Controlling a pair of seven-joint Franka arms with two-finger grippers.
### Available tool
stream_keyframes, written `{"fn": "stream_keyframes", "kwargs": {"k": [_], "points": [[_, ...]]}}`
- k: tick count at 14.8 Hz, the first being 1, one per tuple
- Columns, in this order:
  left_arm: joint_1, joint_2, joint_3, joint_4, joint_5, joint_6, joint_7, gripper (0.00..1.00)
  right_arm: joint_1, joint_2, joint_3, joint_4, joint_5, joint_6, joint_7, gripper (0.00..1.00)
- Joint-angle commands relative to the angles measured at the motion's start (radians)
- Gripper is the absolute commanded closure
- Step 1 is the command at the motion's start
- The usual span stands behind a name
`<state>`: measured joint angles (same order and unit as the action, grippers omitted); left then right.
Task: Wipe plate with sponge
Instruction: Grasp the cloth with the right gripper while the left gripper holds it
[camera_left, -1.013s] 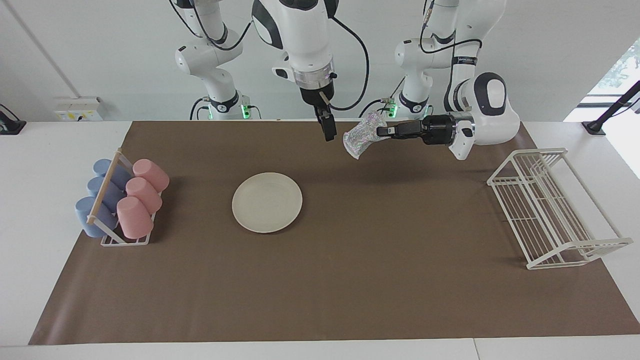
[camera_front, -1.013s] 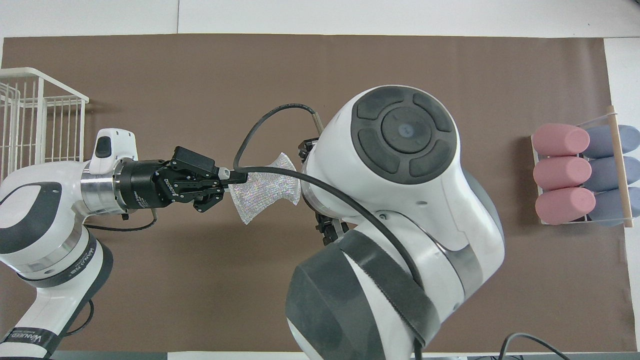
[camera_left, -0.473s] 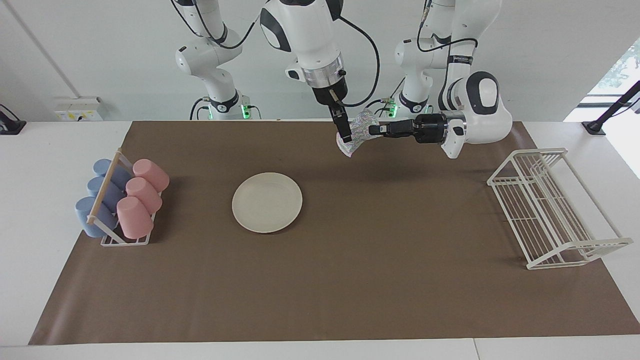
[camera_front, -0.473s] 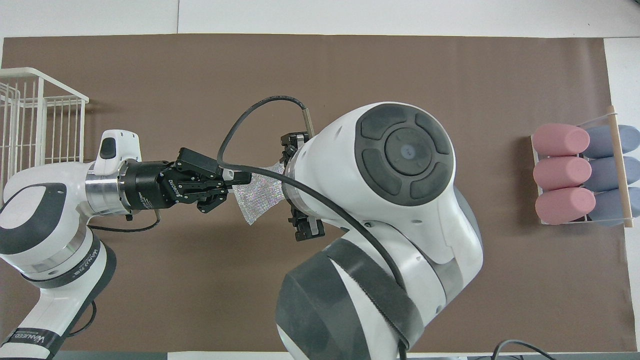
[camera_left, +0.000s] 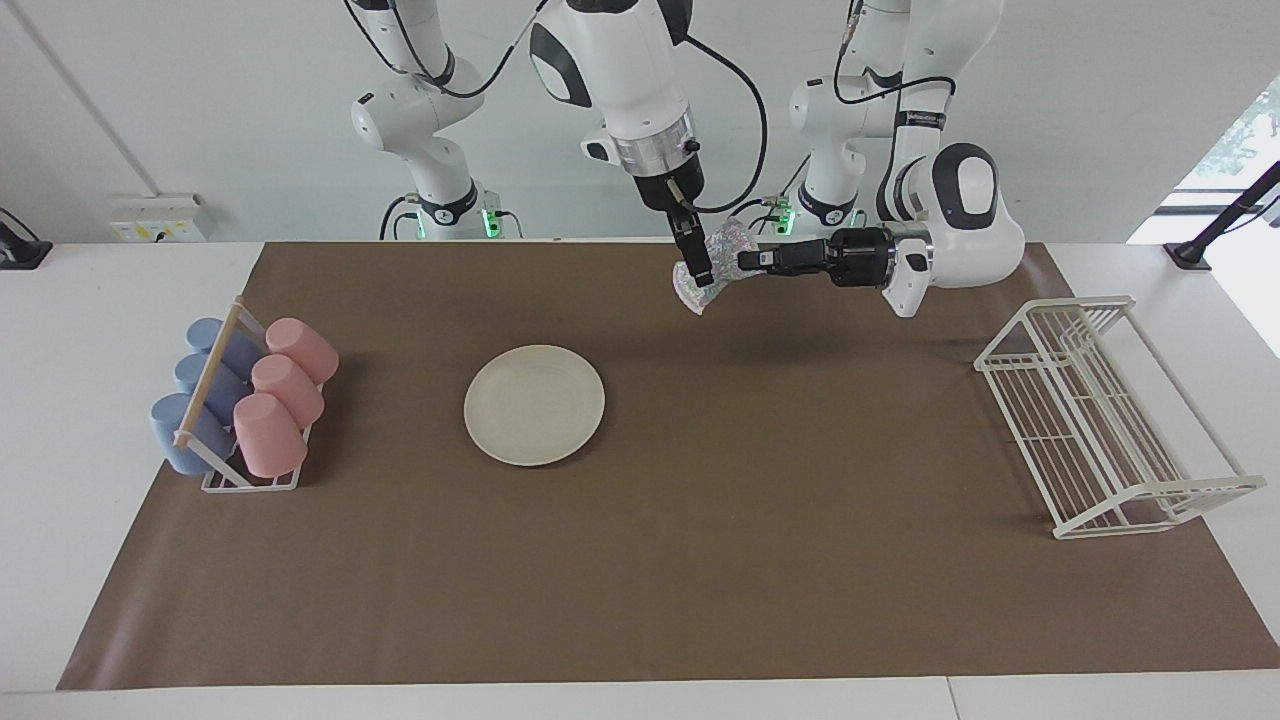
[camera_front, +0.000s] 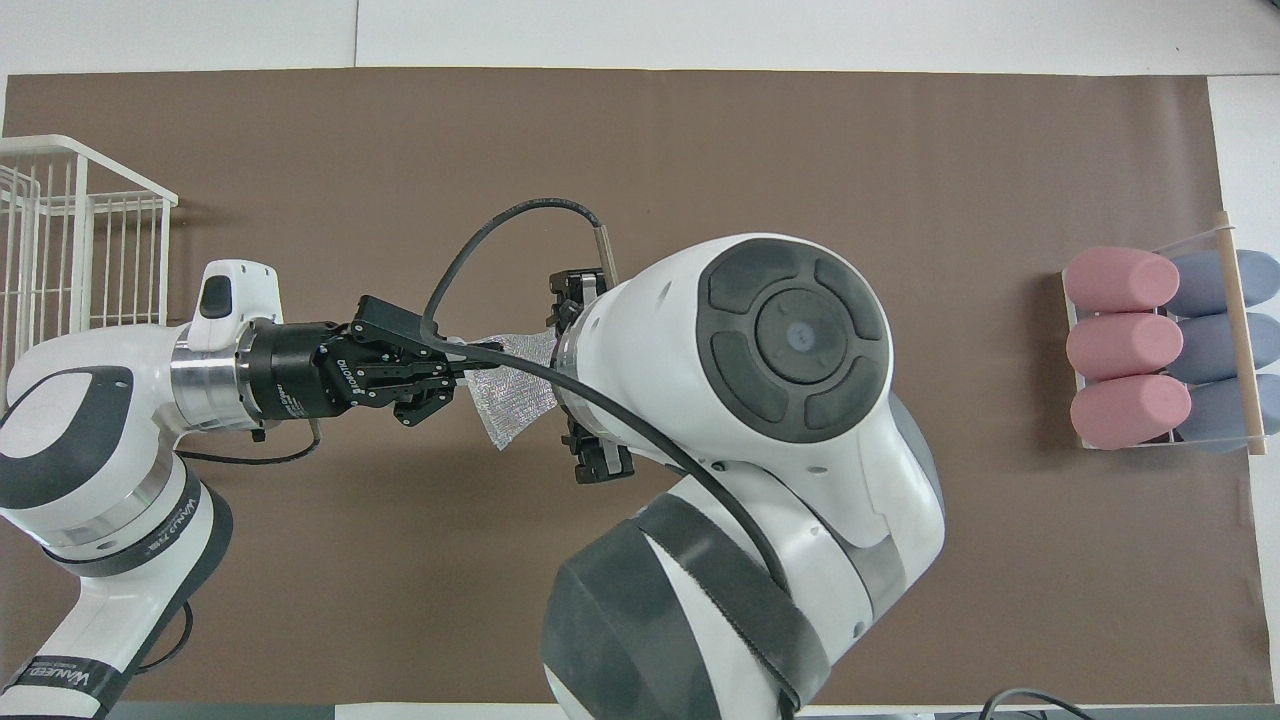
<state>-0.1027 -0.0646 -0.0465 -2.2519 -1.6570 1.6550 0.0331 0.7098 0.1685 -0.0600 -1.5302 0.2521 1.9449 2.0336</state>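
The cream plate (camera_left: 534, 404) lies flat on the brown mat, toward the right arm's end; in the overhead view the right arm hides it. The silvery mesh sponge (camera_left: 722, 243) (camera_front: 512, 408) hangs in the air over the middle of the mat. My left gripper (camera_left: 745, 261) (camera_front: 466, 362) lies horizontal and is shut on one end of the sponge. My right gripper (camera_left: 703, 272) points down from above, open, its fingers straddling the sponge's free end. Both grippers are well away from the plate.
A wooden-barred holder with pink and blue cups (camera_left: 245, 405) (camera_front: 1165, 350) stands at the right arm's end of the mat. A white wire rack (camera_left: 1100, 415) (camera_front: 70, 240) stands at the left arm's end.
My right gripper has swung across toward the left arm's end until its open fingers straddle the sponge. My left gripper has edged the sponge slightly toward it and stays shut.
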Motion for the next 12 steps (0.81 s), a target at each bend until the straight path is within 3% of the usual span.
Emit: {"fn": "stream_keyframes", "kwargs": {"k": [1,9,10,12], "points": [[-0.018,-0.035,0.013,-0.037,-0.027,0.013,0.014,1.00,-0.003,-0.037,0.008,-0.050,0.016,0.029,0.020,0.00],[-0.020,-0.035,0.014,-0.037,-0.027,0.009,0.013,1.00,0.020,-0.055,0.012,-0.114,0.016,0.147,0.022,0.01],[-0.018,-0.035,0.014,-0.037,-0.027,0.009,0.013,1.00,0.020,-0.058,0.012,-0.126,0.016,0.157,0.023,0.08],[-0.017,-0.035,0.014,-0.037,-0.026,0.008,0.011,1.00,0.020,-0.058,0.012,-0.128,0.016,0.158,0.020,0.59]]}}
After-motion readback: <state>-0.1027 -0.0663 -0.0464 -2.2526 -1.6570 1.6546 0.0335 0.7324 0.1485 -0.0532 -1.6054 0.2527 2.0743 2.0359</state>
